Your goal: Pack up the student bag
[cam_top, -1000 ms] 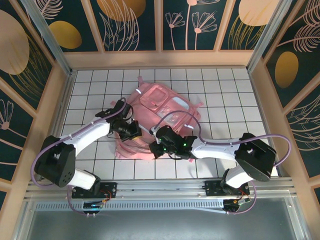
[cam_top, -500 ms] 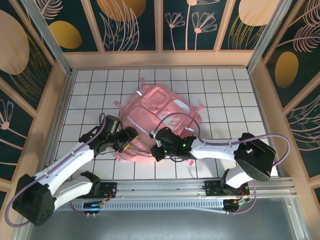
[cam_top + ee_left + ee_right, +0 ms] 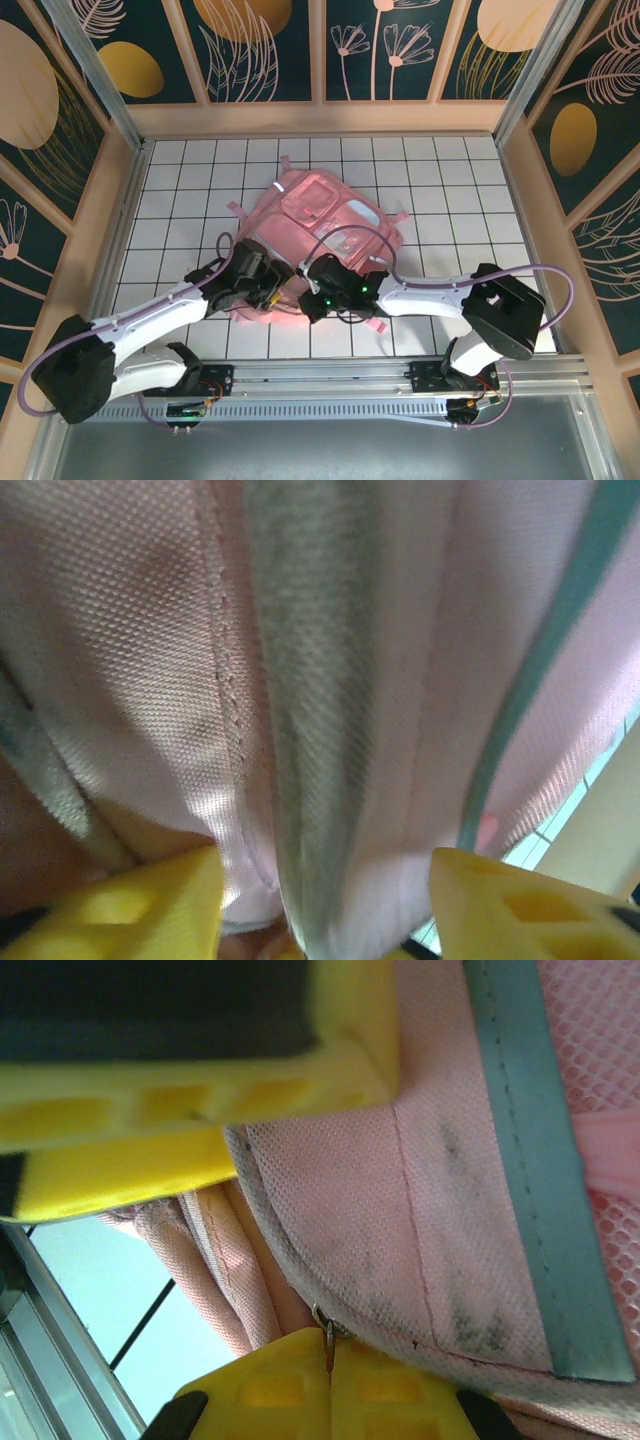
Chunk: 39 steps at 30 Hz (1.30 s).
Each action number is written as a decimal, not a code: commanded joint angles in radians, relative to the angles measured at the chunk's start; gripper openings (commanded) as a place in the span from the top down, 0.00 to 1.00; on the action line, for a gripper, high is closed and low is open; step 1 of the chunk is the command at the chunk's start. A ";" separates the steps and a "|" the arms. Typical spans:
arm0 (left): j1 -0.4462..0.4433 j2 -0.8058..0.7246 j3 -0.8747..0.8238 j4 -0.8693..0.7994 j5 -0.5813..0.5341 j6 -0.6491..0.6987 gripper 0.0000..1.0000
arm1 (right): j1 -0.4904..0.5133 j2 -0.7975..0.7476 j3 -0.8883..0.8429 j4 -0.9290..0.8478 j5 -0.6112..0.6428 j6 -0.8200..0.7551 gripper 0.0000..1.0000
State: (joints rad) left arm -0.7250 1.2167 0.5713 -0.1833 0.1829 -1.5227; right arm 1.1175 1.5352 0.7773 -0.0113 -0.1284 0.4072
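Pink fabric marks the student bag [image 3: 325, 215], which lies from above in the middle of the white gridded table [image 3: 180, 190], front pockets facing up, and we see both arms reaching to its near edge: the left gripper [image 3: 268, 290] at the near-left corner and the right gripper [image 3: 310, 300] just beside it, both touching the cloth. At the left wrist, our yellow fingers [image 3: 150, 900] stand apart with a thick fold of the bag's weave bulging between them; we cannot tell whether they truly pinch it or merely straddle it. At the right wrist, the right gripper [image 3: 330, 1380] is clenched, its two tips meeting on a small metal zip pull [image 3: 325, 1325] at the seam, beside a grey strip [image 3: 540, 1160] sewn into the mesh. We judge the step to be unzipping the bag so it can be filled. To do it well, we should first get a firm hold on the fold with the left, keep the cloth taut, then draw the pull along the line of the zip, not away from it, since soft fabric bunches and a small tab slips easily.
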 commanded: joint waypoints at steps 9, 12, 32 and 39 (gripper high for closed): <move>0.009 0.041 0.111 -0.063 -0.071 0.259 1.00 | 0.020 -0.056 -0.035 0.003 -0.004 0.010 1.00; 0.052 0.082 0.159 -0.107 0.020 0.427 1.00 | 0.019 -0.080 -0.047 -0.020 0.007 0.010 1.00; 0.183 0.306 0.465 -0.465 0.042 0.902 1.00 | 0.020 -0.178 -0.137 -0.031 0.054 0.022 1.00; 0.184 0.280 0.451 -0.388 0.140 0.790 0.44 | 0.021 -0.157 -0.113 -0.016 0.038 0.015 1.00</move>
State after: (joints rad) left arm -0.5564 1.5356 1.0176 -0.6270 0.3393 -0.7101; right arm 1.1187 1.3853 0.6708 0.0204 -0.0498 0.4252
